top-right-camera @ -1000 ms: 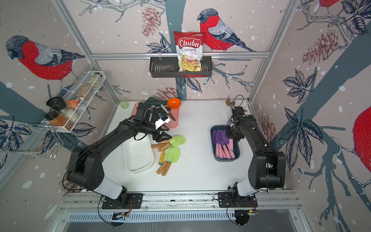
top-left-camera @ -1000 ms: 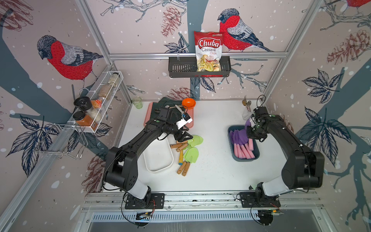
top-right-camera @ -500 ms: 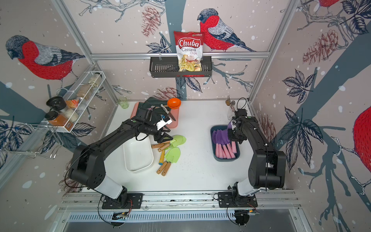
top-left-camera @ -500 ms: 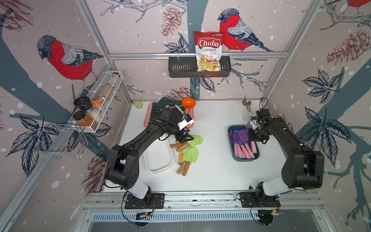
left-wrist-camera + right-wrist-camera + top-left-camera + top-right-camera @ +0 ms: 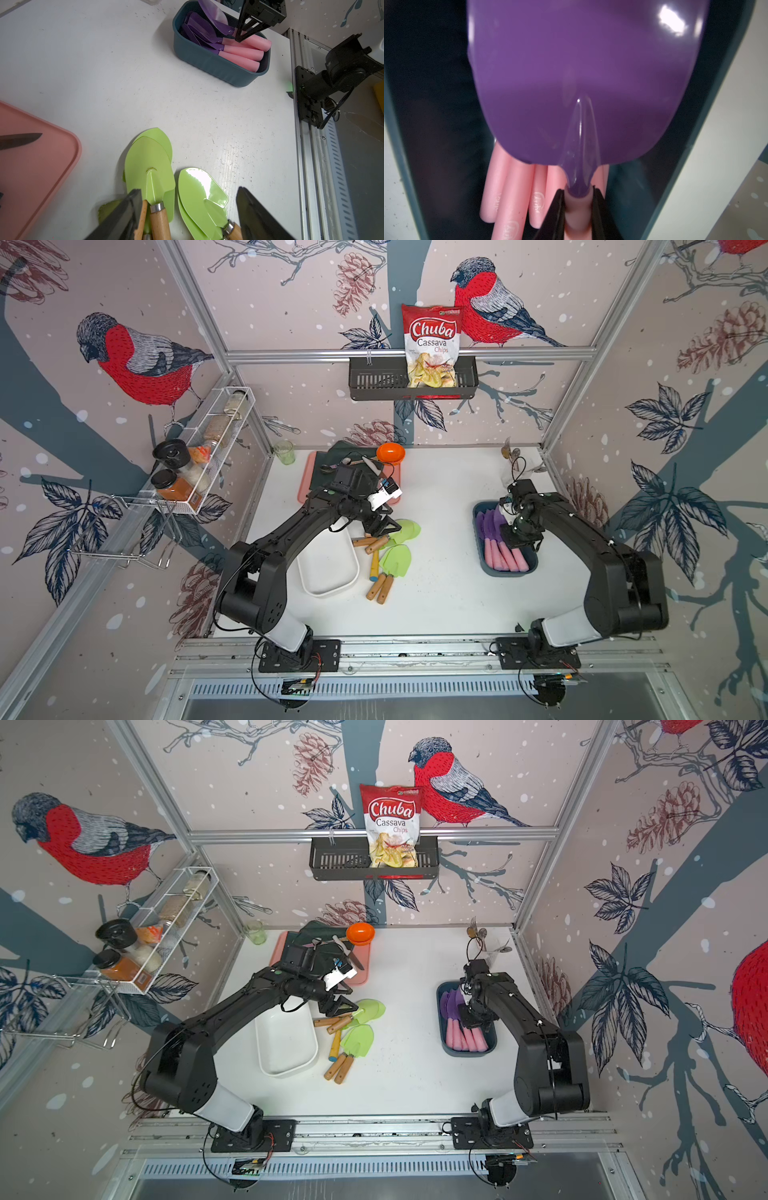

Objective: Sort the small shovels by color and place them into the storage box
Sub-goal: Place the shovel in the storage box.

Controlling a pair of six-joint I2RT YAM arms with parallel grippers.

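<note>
Just back of the left pincer (image 5: 189, 190), toward its own arm, the white box (image 5: 328, 572) is still empty. Under the right pincer (image 5: 578, 209) the blue box (image 5: 218, 64) is lined with pink handles (image 5: 243, 52). Green shovels (image 5: 149, 166) lie right below the left one's wide, empty jaws, and it hasn't budged. The right one, clamped tight on a purple shovel (image 5: 581, 72), has slid along to sit over those handles. So purple's nearly done I reckon, and green hasn't started.

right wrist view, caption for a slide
Right gripper shut on a purple shovel by its pink handle, above other pink handles in the teal box
</note>
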